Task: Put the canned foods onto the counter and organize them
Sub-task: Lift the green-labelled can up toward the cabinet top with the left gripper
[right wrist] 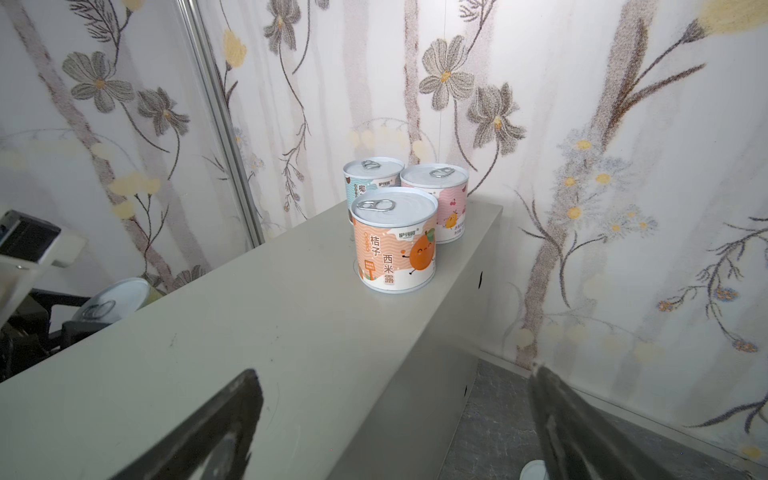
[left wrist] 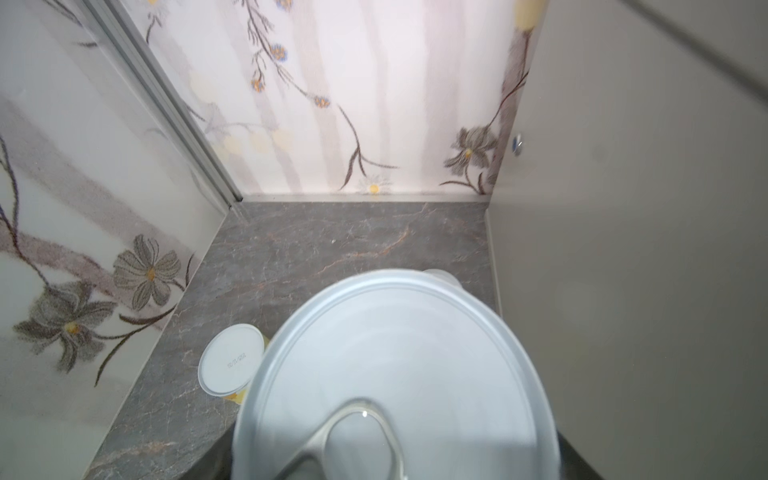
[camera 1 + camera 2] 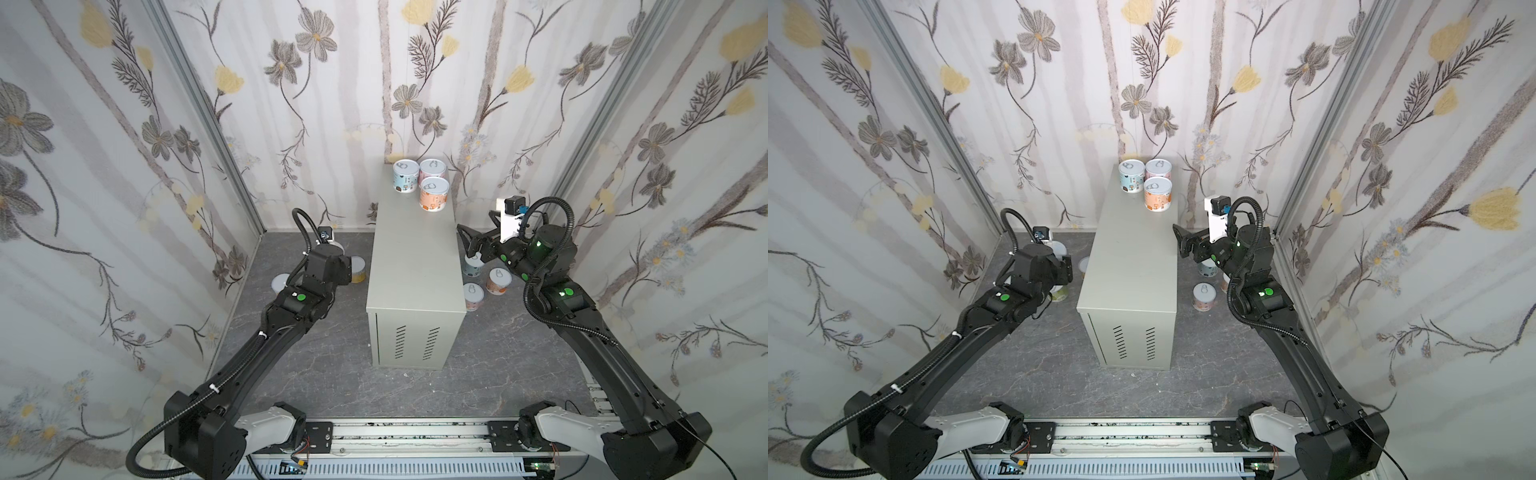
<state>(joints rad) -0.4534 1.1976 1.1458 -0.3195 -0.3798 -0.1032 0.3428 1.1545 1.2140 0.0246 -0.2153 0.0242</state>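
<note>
My left jaws clenched on a can [image 2: 395,365] beside the counter's [image 3: 415,266] left side, my right gripper [image 1: 392,370] spread wide, empty, at its right edge, three cans [image 3: 434,193] at its far end

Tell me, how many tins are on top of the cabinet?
3, clustered at the far end of the cabinet: a pale blue tin, a pink tin beside it, an orange tin just in front. None looks hidden.
</note>
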